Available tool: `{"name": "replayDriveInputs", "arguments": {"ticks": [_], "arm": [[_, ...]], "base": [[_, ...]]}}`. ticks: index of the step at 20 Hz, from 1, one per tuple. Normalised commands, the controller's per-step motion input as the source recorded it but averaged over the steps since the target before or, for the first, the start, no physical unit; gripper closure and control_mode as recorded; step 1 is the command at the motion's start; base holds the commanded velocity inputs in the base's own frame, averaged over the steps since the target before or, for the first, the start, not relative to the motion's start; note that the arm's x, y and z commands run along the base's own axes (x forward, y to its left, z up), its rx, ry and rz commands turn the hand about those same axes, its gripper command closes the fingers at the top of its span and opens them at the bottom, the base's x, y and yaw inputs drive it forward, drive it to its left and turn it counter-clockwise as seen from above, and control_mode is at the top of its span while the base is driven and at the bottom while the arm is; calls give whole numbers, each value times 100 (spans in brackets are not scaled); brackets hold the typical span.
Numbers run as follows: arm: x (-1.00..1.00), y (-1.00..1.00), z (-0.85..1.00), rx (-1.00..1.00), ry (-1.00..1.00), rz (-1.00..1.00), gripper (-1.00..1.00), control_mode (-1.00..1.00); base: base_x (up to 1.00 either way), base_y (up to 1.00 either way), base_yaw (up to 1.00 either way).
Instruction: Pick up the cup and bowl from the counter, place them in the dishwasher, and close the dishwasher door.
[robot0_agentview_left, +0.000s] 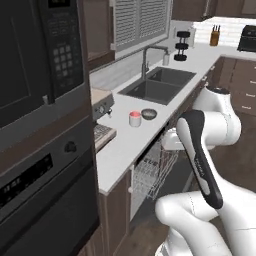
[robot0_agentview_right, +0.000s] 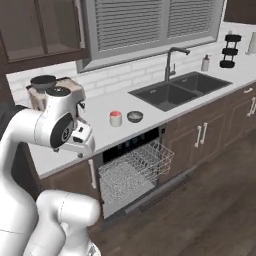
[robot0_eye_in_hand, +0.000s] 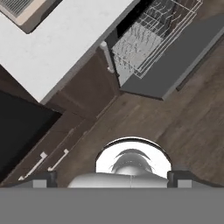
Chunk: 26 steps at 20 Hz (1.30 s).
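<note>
The cup (robot0_agentview_left: 135, 119) (robot0_agentview_right: 116, 118), pale with a red inside, stands on the light counter (robot0_agentview_left: 117, 150) (robot0_agentview_right: 100, 107). The grey bowl (robot0_agentview_left: 149, 114) (robot0_agentview_right: 134, 116) sits right beside it, on the sink side. Below them the dishwasher (robot0_agentview_right: 131, 145) is open, its white wire rack (robot0_agentview_left: 152, 172) (robot0_agentview_right: 135, 170) (robot0_eye_in_hand: 148, 39) pulled out over the lowered dishwasher door (robot0_agentview_right: 162, 190) (robot0_eye_in_hand: 175, 65). My gripper (robot0_eye_in_hand: 112, 180) (robot0_agentview_right: 81, 149) hangs open and empty in front of the counter edge, left of the rack, pointing down at the wooden floor. It is well short of the cup and bowl.
A dark double sink (robot0_agentview_left: 157, 85) (robot0_agentview_right: 177, 90) with a faucet (robot0_agentview_right: 170, 60) lies past the bowl. A black oven and microwave stack (robot0_agentview_left: 40, 125) stands at the left. A coffee machine (robot0_agentview_right: 45, 90) stands behind my arm.
</note>
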Motion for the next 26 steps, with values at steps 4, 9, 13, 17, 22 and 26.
{"name": "replayDriveInputs", "arguments": {"ticks": [4,9,13,17,22,26], "arm": [[0,0,0,0,0,0,-100,100],[0,0,0,0,0,0,-100,100],[0,0,0,0,0,0,-100,100],[0,0,0,0,0,0,-100,100],[0,0,0,0,0,0,-100,100],[35,3,0,0,0,-2,-100,-100]], "base": [[65,56,-39],[87,5,-16],[83,6,-12],[43,39,-11],[60,34,-15],[28,7,-2]]}}
